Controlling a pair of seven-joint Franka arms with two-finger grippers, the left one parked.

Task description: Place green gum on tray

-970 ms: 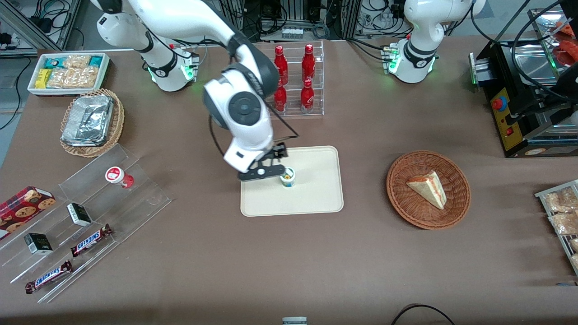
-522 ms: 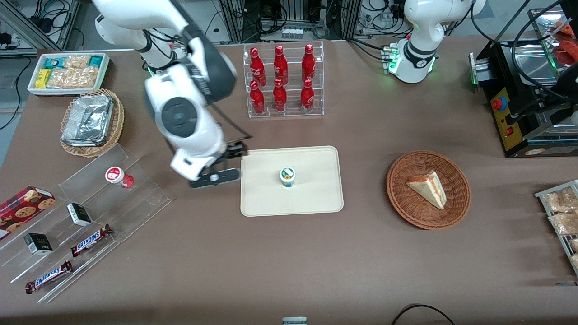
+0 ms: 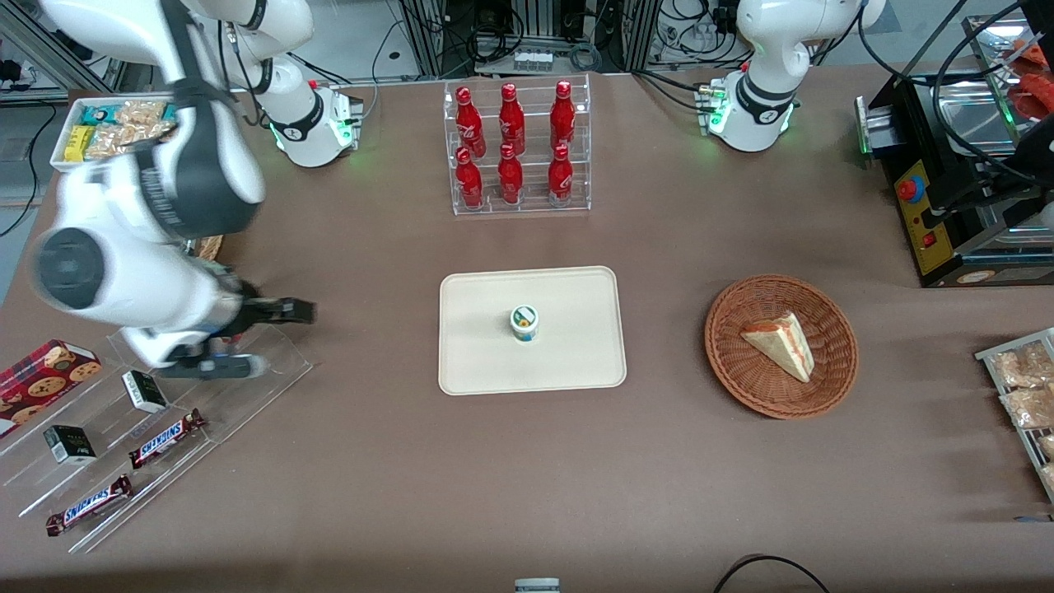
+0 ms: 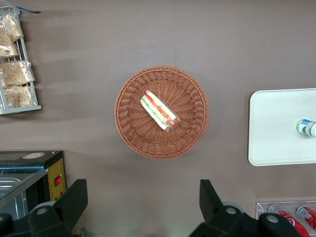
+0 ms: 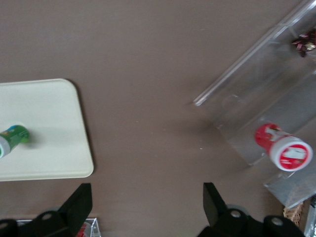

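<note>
The green gum [image 3: 524, 322] stands upright on the cream tray [image 3: 576, 354], near its middle, with nothing touching it. It also shows on the tray [image 5: 49, 128] in the right wrist view [image 5: 12, 138] and in the left wrist view [image 4: 307, 128]. My right gripper [image 3: 257, 338] is open and empty. It hangs over the clear acrylic display shelf [image 3: 276, 366], well away from the tray toward the working arm's end of the table. In the right wrist view the gripper [image 5: 147, 202] is over bare brown table between the tray and the shelf.
A red-and-white lidded canister [image 5: 284, 148] lies on the acrylic shelf. Snickers bars [image 3: 167, 437] and small dark boxes [image 3: 144, 390] lie on the shelf's nearer steps. A rack of red bottles [image 3: 510, 156] stands farther back. A wicker basket [image 3: 725, 317] holds a sandwich.
My gripper let go of the green gum on the tray and has swung away toward the working arm's end, now over the acrylic shelf. The gum has stayed put.
</note>
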